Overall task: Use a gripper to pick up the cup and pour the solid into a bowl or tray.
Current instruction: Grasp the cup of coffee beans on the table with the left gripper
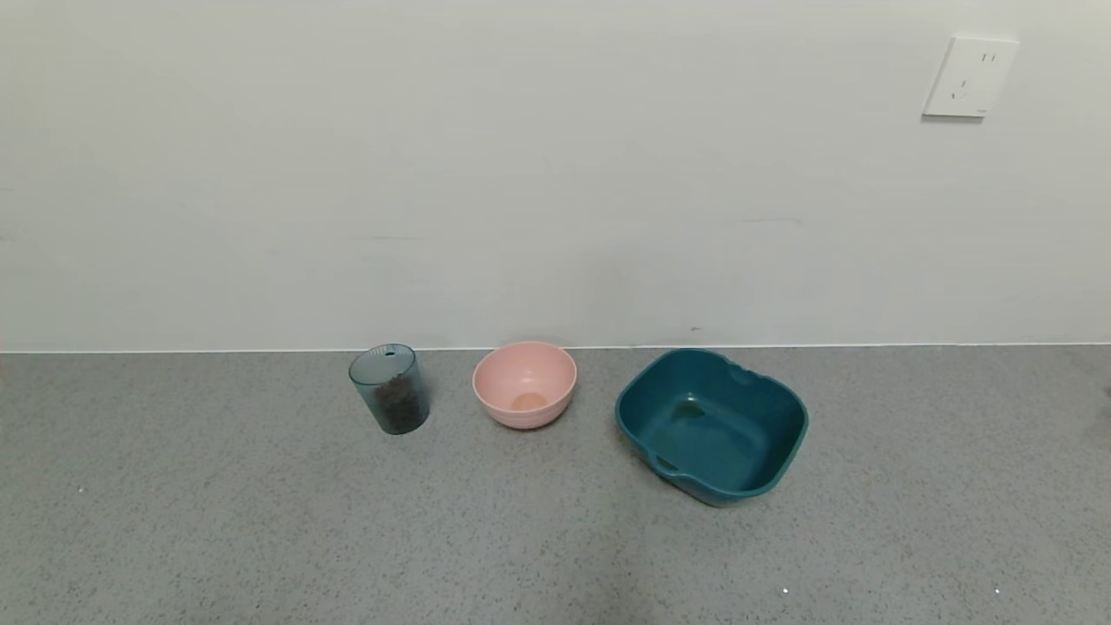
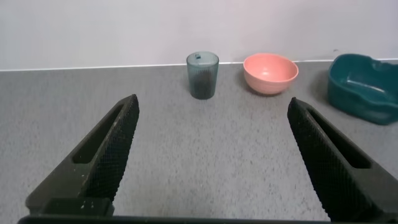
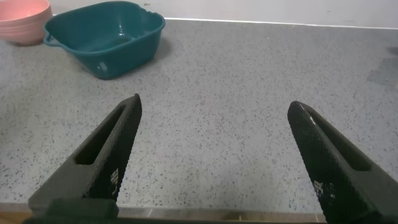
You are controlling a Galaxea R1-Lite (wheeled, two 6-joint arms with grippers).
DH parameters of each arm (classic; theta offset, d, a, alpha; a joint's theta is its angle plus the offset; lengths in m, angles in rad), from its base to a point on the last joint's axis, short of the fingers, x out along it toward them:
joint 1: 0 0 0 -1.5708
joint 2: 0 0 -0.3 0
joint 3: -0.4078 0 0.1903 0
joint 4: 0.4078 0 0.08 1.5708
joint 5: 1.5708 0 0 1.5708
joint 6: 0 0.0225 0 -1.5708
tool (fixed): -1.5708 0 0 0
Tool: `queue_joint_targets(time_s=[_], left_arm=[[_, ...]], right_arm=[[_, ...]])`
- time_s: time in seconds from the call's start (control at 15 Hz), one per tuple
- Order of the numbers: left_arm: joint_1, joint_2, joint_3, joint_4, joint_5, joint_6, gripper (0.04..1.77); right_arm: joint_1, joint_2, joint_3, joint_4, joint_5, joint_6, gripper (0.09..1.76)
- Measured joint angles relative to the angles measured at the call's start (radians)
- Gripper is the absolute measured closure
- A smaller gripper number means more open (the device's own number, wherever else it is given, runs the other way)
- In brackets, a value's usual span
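The right hand (image 3: 214, 162) has its two black fingers (image 3: 102, 158) spread wide above the speckled grey bench (image 3: 236, 93). Farther away a teal tub (image 3: 106, 37) stands, and just beside it the pink bowl (image 3: 23, 18) is partly visible.

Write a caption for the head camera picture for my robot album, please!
Cup of brown pellets, pink bowl and teal tub lined up along the wall.
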Motion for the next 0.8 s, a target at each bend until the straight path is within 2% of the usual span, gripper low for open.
queue_joint_targets(time_s=[0.33, 0.53, 0.8], left_arm=[[-0.009, 0.396, -0.196, -0.127, -0.001, 0.001, 0.09], [-0.005, 0.646, -0.235, -0.226, 0.006, -0.002, 0.09], [0.010, 0.928, -0.227, -0.299, 0.008, -0.003, 0.09]], right_arm=[[0.000, 0.000, 0.000, 0.000, 0.000, 0.000, 0.14], [0.000, 0.000, 0.000, 0.000, 0.000, 0.000, 0.14], [0.000, 0.000, 0.000, 0.000, 0.000, 0.000, 0.14]])
